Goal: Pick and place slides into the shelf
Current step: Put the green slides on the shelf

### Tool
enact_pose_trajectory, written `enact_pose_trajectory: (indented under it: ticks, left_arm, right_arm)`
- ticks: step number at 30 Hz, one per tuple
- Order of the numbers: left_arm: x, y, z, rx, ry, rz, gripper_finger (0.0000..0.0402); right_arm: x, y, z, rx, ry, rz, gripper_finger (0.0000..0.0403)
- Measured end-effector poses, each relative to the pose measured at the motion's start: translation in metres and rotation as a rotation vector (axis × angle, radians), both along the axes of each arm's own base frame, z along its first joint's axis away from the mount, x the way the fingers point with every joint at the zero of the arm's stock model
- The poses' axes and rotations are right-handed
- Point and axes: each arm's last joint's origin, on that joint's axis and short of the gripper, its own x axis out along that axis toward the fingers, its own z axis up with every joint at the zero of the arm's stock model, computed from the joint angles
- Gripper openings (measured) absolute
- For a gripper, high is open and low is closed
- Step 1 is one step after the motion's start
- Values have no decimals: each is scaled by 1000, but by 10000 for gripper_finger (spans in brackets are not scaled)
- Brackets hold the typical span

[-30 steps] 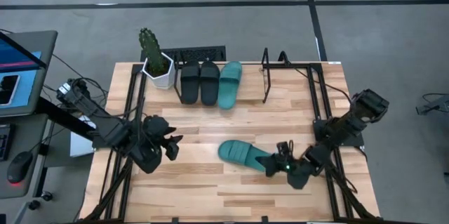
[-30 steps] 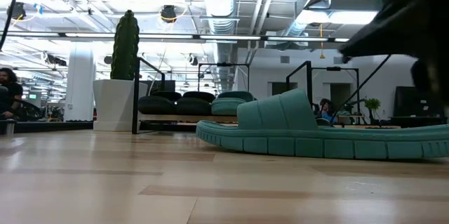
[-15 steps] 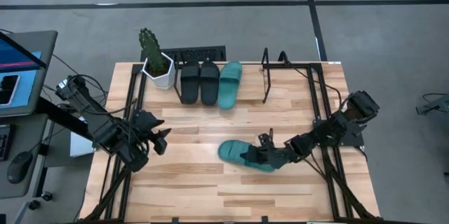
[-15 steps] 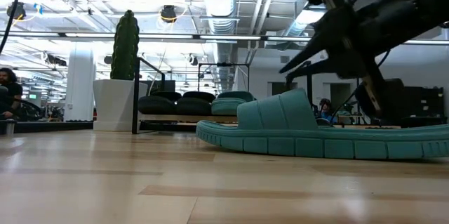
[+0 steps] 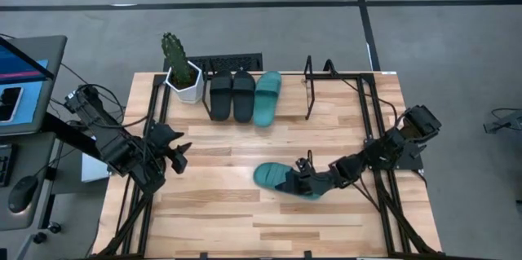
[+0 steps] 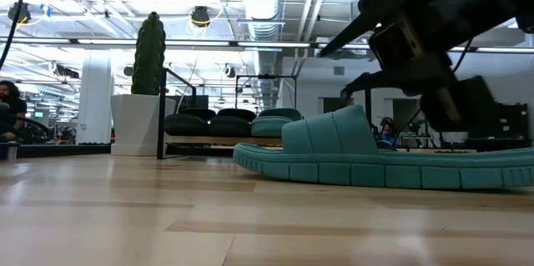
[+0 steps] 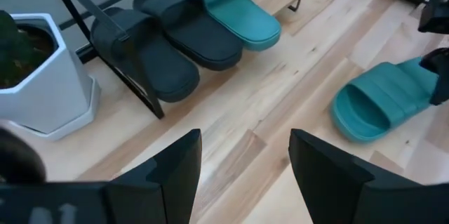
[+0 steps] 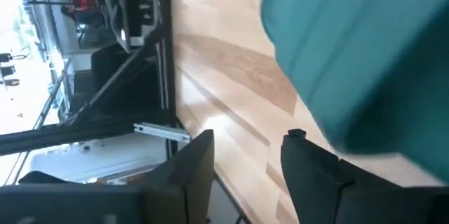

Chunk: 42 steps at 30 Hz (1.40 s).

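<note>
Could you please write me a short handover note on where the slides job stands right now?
Right gripper: open, over the heel end of the loose teal slide lying mid-table; not gripping yet.
Left gripper: open, empty, waiting at the table's left side.
Done: two black slides and one teal slide sit side by side in the shelf, beside the potted cactus.
Left: grasp the loose teal slide and place it in the shelf's free space.

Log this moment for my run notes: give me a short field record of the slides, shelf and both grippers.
on shelf: two black slides and one teal slide
shelf: free slot at its right end
loose slide: teal slide on the table, mid-table
right gripper: open, over the loose slide's heel end
left gripper: open, at the table's left side, holding nothing
</note>
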Motion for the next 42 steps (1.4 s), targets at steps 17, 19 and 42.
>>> enact_pose_trajectory:
  ticks: [17, 19, 42]
  left_arm:
    - [-6, 2, 0, 23, 33, -9, 204]
    - [-7, 2, 0, 21, 32, -14, 204]
    - [-3, -3, 0, -14, 8, -15, 204]
  right_arm:
    - [-8, 4, -9, 68, 112, -43, 134]
    - [-10, 4, -10, 41, 125, -30, 130]
    - [-112, -45, 57, -118, 595, 128, 124]
